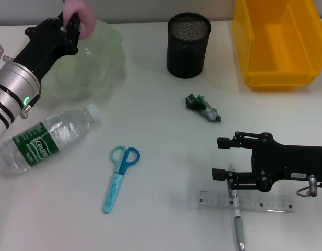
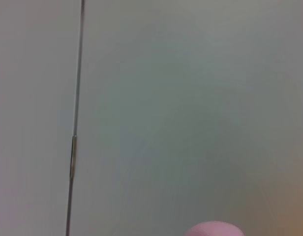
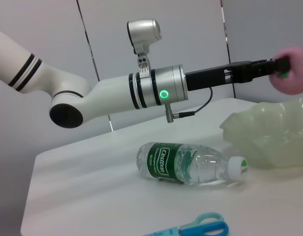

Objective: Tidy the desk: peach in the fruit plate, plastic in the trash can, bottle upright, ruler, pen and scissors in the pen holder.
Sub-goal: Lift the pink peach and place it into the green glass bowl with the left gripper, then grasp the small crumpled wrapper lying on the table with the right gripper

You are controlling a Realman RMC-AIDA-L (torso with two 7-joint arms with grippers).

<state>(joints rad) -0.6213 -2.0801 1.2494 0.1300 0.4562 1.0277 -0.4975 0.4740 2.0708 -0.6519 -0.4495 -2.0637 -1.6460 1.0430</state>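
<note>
My left gripper [image 1: 73,23] is shut on the pink peach [image 1: 80,16] and holds it above the pale green fruit plate [image 1: 101,63] at the back left; the right wrist view shows the peach [image 3: 292,70] over the plate [image 3: 269,137]. A clear bottle [image 1: 46,138] with a green label lies on its side at the left. Blue scissors [image 1: 119,178] lie near the middle front. Crumpled green plastic [image 1: 203,107] sits right of centre. My right gripper [image 1: 219,158] hangs open over the clear ruler [image 1: 244,201] and the pen [image 1: 237,222].
A black mesh pen holder [image 1: 188,44] stands at the back centre. A yellow bin [image 1: 278,44] sits at the back right. In the left wrist view only a plain wall and the top of the peach [image 2: 213,229] show.
</note>
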